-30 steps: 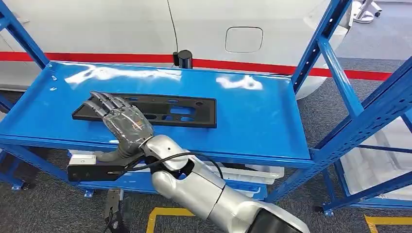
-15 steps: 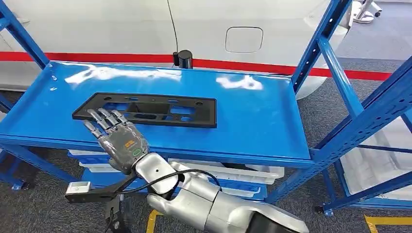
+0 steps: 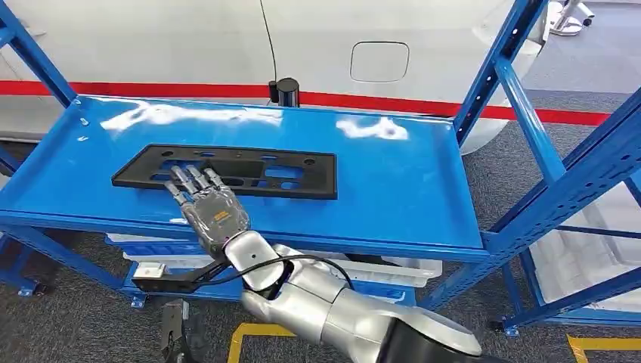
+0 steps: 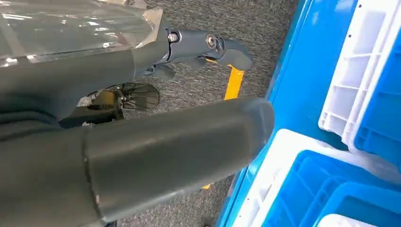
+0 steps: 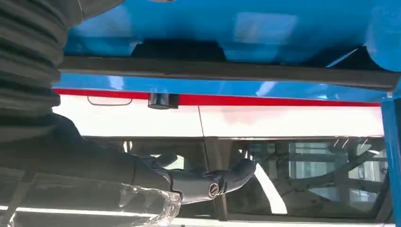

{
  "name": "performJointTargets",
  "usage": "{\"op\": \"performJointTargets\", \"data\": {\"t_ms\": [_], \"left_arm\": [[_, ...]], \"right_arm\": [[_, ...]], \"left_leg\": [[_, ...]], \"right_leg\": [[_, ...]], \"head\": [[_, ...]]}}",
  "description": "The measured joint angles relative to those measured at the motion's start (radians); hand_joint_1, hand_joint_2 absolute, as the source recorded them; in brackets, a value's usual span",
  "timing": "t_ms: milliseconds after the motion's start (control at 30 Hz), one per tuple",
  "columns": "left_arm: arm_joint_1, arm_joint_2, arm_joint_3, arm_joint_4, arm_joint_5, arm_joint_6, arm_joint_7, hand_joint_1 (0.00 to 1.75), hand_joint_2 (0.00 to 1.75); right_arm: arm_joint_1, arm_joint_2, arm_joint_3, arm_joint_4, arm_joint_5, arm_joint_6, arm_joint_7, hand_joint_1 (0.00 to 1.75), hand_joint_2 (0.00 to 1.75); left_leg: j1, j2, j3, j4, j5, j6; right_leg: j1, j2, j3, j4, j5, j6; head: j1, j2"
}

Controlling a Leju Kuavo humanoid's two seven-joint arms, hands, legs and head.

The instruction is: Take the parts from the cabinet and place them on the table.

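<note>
Head view first: you have one black flat part [image 3: 249, 170] with cut-outs, lying flat on the upper blue shelf [image 3: 393, 181] of the cabinet, left of its middle and nearer the front edge than the back, with a white car body [image 3: 151, 45] behind. One hand is up here, the right hand [image 3: 212, 208], reaching across from the lower right. Its fingers [image 3: 189, 180] are stretched out and slightly apart, holding nothing; the tips lie over the part's near long edge, left of the part's middle, but you cannot tell whether they touch it. Half a second ago that hand sat lower and further left, its tips over the part's near edge by its left end. It has since come forward and to the right, while the part has kept its place. Left wrist view: the left hand [image 4: 94, 94] hangs over grey carpet floor [image 4: 198, 19], thumb and one dark finger [image 4: 208, 45] apart and gripping nothing. Blue and white crates [image 4: 359, 94] lie beside it, cut off by the frame, so you cannot count them. Right wrist view: the right hand's finger [image 5: 222, 179] points out, uncurled, above the shelf's blue top [image 5: 236, 23], towards the car.
</note>
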Motion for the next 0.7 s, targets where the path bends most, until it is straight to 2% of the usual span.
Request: {"op": "performJointTargets", "data": {"t_ms": [167, 367, 700], "left_arm": [[0.007, 0.000, 0.005, 0.000, 0.000, 0.000, -0.002, 0.00, 0.00], [0.018, 0.004, 0.008, 0.000, 0.013, -0.001, -0.016, 0.00, 0.00], [0.030, 0.009, 0.019, 0.001, 0.017, -0.003, -0.026, 0.00, 0.00]], "right_arm": [[-0.011, 0.000, 0.000, 0.013, 0.001, 0.001, 0.002, 0.00, 1.75], [-0.038, -0.001, -0.002, 0.045, 0.036, 0.005, 0.047, 0.00, 1.75], [-0.068, -0.005, -0.016, 0.092, 0.067, 0.005, 0.053, 0.00, 1.75]], "left_leg": [[0.000, 0.000, 0.000, 0.000, 0.000, 0.000], [0.000, 0.000, 0.000, 0.000, 0.000, 0.000], [0.000, 0.000, 0.000, 0.000, 0.000, 0.000]], "right_leg": [[0.000, 0.000, 0.000, 0.000, 0.000, 0.000], [0.000, 0.000, 0.000, 0.000, 0.000, 0.000], [0.000, 0.000, 0.000, 0.000, 0.000, 0.000]], "head": [[0.000, 0.000], [0.000, 0.000], [0.000, 0.000]]}}
